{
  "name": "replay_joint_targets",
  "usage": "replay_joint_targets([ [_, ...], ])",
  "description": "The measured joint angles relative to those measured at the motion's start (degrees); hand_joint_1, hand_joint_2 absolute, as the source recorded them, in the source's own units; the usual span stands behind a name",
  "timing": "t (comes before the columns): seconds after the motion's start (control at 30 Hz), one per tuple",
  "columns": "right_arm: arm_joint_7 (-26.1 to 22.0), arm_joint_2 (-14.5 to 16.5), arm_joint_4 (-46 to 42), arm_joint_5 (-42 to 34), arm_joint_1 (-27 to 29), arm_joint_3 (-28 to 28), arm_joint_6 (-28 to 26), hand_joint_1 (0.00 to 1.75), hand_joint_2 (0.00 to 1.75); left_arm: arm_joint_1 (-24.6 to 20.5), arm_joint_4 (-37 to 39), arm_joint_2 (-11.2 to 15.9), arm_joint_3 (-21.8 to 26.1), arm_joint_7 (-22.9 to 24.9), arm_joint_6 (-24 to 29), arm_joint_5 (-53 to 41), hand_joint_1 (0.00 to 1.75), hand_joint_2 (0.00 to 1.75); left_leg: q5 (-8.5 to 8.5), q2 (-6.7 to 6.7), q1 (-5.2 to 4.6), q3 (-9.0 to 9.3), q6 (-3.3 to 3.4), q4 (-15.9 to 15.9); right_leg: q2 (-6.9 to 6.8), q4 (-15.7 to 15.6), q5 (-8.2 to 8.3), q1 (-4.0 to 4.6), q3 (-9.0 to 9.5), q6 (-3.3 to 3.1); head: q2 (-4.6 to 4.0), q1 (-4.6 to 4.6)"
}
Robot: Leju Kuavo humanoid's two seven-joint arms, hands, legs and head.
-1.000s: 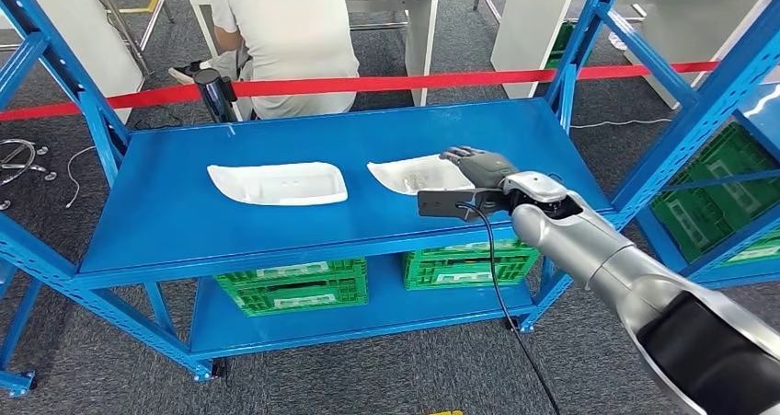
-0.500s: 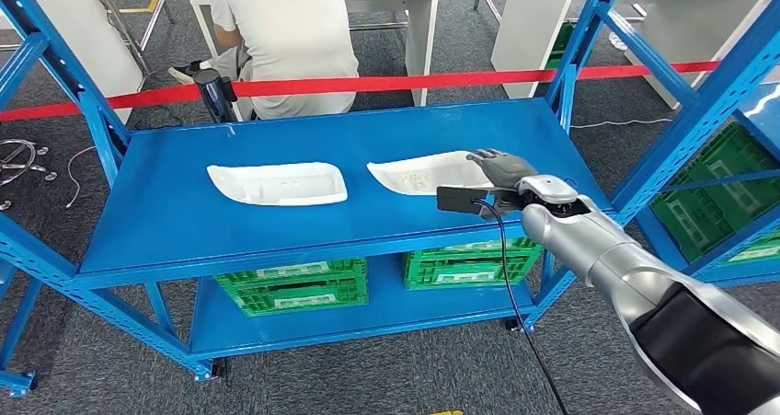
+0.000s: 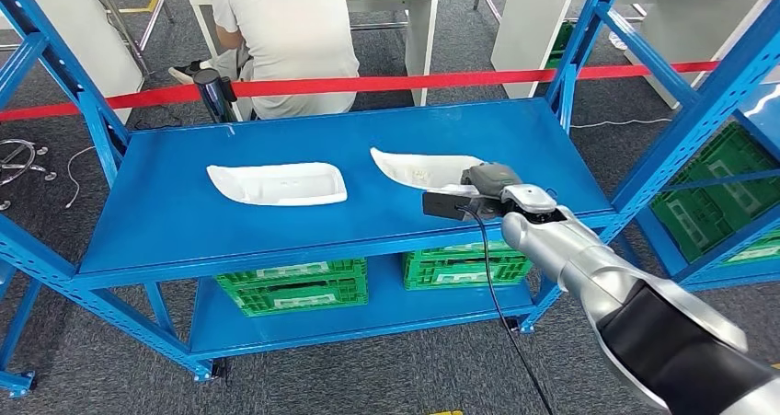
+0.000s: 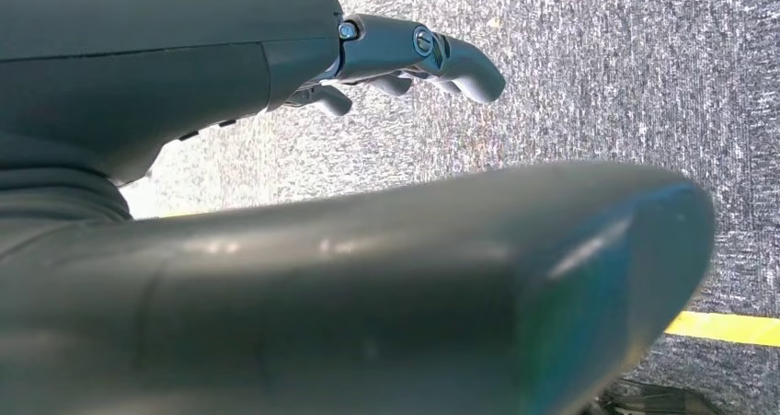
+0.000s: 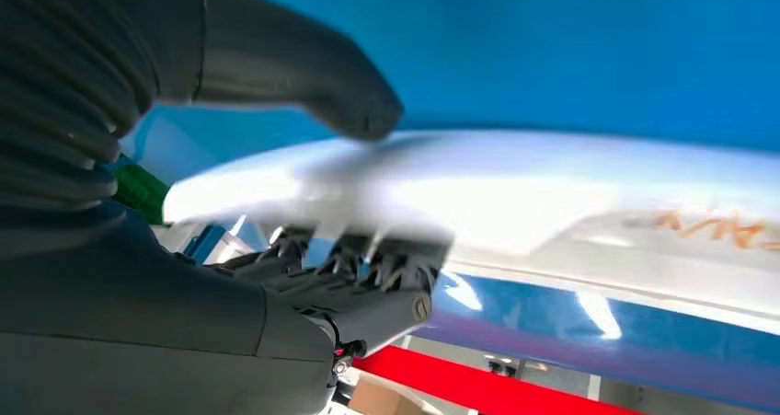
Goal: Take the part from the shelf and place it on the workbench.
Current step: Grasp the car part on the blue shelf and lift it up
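**Right hand closed on white part at shelf edge**

The right hand grips the white part: thumb outside its near wall, fingers curled over the rim. The part appears tilted, its far end raised off the blue shelf; blur limits certainty. The left hand holds nothing, its fingers loosely apart.

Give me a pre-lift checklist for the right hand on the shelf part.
1. Right hand grips the right white part, thumb outside, fingers over the rim: ok.
2. Part clear of the shelf: cannot tell; its grasped end looks raised.
3. Left white part apart from the held one: ok.
4. Blue upright near the lift path: not ok, close beside the arm.
5. Left hand hangs over the floor, holding nothing: ok.
6. Workbench location: cannot tell.
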Motion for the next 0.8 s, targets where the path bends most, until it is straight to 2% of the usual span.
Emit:
replay_joint_targets([
  [0.27, 0.26, 2.16, 1.63, 0.48, -0.82, 0.00, -1.09, 1.75, 1.75, 0.08, 0.00, 0.01, 0.29, -0.31, -0.33, 0.03, 0.00, 0.00, 0.00, 0.03, 0.00, 0.08, 0.00, 0.00, -0.01, 0.00, -0.03, 0.00, 0.05, -0.05, -0.01, -0.01],
  [0.4, 0.27, 2.56, 1.76, 0.52, -0.81, 0.00, -1.30, 1.75, 1.75, 0.05, 0.00, 0.01, 0.29, -0.31, -0.74, -0.21, 0.00, 1.75, 0.00, 0.03, 0.00, 0.10, 0.00, 0.00, -0.01, 0.00, -0.03, 0.00, 0.08, -0.05, -0.01, -0.01],
  [0.8, -0.16, 2.78, 1.95, -0.23, -0.55, -0.49, -2.24, 1.75, 1.75, 0.27, 0.01, -0.01, 1.24, -1.07, -0.53, 1.56, 0.00, 1.75, 0.00, 0.03, 0.00, 0.14, 0.00, 0.01, 0.00, 0.00, -0.04, 0.00, 0.12, -0.05, 0.00, -0.01],
])
